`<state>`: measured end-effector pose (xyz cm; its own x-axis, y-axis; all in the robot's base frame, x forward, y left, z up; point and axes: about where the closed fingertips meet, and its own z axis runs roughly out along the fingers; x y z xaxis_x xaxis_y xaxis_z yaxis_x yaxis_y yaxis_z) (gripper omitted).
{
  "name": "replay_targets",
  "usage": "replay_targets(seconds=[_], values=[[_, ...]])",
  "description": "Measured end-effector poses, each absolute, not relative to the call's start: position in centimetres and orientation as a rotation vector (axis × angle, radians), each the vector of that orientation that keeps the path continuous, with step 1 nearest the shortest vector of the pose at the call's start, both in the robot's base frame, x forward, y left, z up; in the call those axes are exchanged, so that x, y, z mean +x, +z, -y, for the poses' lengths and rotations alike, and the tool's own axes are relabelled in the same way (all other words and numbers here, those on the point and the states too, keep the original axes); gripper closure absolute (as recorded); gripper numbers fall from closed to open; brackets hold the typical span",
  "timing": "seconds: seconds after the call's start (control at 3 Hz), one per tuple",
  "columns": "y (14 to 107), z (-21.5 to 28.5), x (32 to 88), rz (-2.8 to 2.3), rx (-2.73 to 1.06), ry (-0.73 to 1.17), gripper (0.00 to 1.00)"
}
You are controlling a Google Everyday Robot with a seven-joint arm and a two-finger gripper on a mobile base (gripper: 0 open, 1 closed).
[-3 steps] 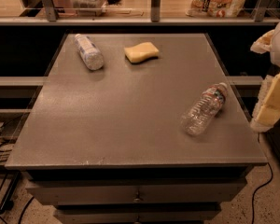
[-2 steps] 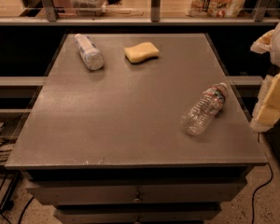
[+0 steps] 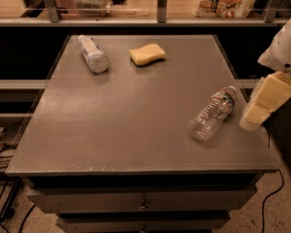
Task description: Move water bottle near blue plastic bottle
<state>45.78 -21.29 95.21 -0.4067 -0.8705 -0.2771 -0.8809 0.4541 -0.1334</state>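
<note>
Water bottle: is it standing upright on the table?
No, the water bottle lies on its side near the right edge of the table, with the gripper just right of it.

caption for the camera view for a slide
Gripper right of the table, beside lying water bottle; blue plastic bottle and sponge at far side.

The robot's gripper (image 3: 260, 105), with its pale yellow pads, at the right edge of the frame, has shifted a little to the left and slightly downward. Its lower tip now hangs at the right rim of the grey table (image 3: 136, 125), just beside the clear, crinkled plastic water bottle (image 3: 213, 113), where a second ago the gap was wider. The white arm housing (image 3: 287, 47) in the upper right reaches lower into the frame than before.
</note>
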Motion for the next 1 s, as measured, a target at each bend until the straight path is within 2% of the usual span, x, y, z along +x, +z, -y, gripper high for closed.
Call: replay_targets(seconds=[0.33, 1.0], values=[[93.54, 20.73, 46.97, -2.504, -1.322, 0.122, 0.0], [92.62, 20.44, 47.54, -2.559, -1.22, 0.174, 0.0]])
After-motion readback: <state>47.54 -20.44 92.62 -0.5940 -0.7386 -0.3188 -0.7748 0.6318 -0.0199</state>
